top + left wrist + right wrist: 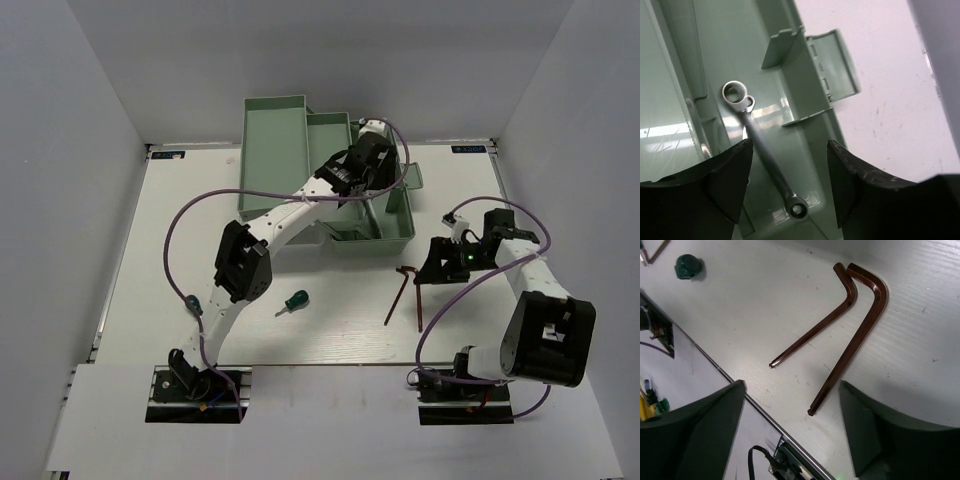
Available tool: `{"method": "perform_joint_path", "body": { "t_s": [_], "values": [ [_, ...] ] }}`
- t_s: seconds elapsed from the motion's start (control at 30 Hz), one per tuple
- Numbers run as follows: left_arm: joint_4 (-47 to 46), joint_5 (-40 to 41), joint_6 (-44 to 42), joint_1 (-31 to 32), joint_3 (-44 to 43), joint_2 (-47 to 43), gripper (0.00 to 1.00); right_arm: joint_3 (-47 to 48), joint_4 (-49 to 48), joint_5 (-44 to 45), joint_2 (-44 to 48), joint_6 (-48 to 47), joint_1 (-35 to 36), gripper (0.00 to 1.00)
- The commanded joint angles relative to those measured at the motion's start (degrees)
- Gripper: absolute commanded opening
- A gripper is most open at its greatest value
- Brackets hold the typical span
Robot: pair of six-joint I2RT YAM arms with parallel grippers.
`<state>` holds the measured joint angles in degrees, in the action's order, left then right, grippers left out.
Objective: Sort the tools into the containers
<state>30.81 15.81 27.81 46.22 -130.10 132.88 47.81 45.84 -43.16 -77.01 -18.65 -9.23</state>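
The mint-green toolbox (275,135) stands at the back of the table. My left gripper (362,162) hovers over one of its containers (805,165), open (790,145) and holding nothing. A silver wrench (765,155) lies flat on that tray floor below the jaws, with a second ring end (750,103) beside its far end. My right gripper (430,268) is open (792,385) just above the table. Two dark reddish-brown hex keys (815,330) (855,340) lie side by side ahead of it, touching neither finger. Two green-handled screwdrivers (296,300) (192,302) lie on the table.
The toolbox latch flap (837,62) sticks out over the white table. In the right wrist view, the table's near edge (740,390) runs diagonally past the left finger, with one screwdriver (688,265) far off. Purple cables loop beside both arms.
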Motion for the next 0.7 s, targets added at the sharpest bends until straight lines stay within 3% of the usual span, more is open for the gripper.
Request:
{"method": "perform_joint_path", "body": {
  "t_s": [0.0,0.07,0.1,0.17,0.23,0.27,0.33,0.43,0.47,0.5,0.53,0.67],
  "values": [
    [-1.19,-2.71,-0.57,0.10,-4.27,-4.29,0.71,0.79,-2.24,5.07,-0.50,1.94,2.72,0.77],
    [-0.66,-3.25,-1.09,0.10,-4.28,-6.92,0.71,-0.17,-4.62,7.98,-1.12,3.71,5.71,0.71],
    [-0.66,-3.25,-1.09,0.10,-1.58,-8.50,0.70,-0.61,-6.28,14.26,-1.38,4.93,7.37,0.65],
    [-0.66,-3.25,-3.63,1.76,2.55,-12.53,0.52,-1.49,-8.66,18.79,-2.00,7.57,10.62,0.61],
    [-1.45,-4.55,-5.31,2.30,12.21,-20.44,0.36,-1.41,-9.63,24.68,-3.66,9.15,11.78,0.59],
    [-1.45,-6.22,-6.18,3.00,15.81,-23.16,0.23,-1.32,-10.24,26.70,-4.02,9.51,12.83,0.59],
    [-0.15,-7.02,-7.42,3.71,26.18,-30.87,0.21,-1.41,-10.95,28.73,-5.69,10.65,13.63,0.59],
    [1.27,-7.02,-8.04,5.02,39.89,-38.37,0.39,-0.62,-12.36,33.55,-7.88,11.97,16.00,0.59],
    [1.27,-7.02,-8.56,5.55,46.89,-43.97,0.59,-0.27,-12.62,34.19,-9.02,12.58,16.26,0.59],
    [0.23,-7.89,-8.56,5.55,50.18,-46.89,0.67,-0.26,-12.80,35.06,-9.90,13.03,16.87,0.59],
    [-0.91,-8.95,-8.56,6.25,55.87,-52.23,0.83,0.00,-13.15,36.29,-10.95,13.29,17.84,0.59],
    [-2.15,-10.28,-4.36,7.31,67.83,-60.88,0.90,-0.61,-13.94,38.49,-12.98,14.52,19.95,0.52]
  ]
}}
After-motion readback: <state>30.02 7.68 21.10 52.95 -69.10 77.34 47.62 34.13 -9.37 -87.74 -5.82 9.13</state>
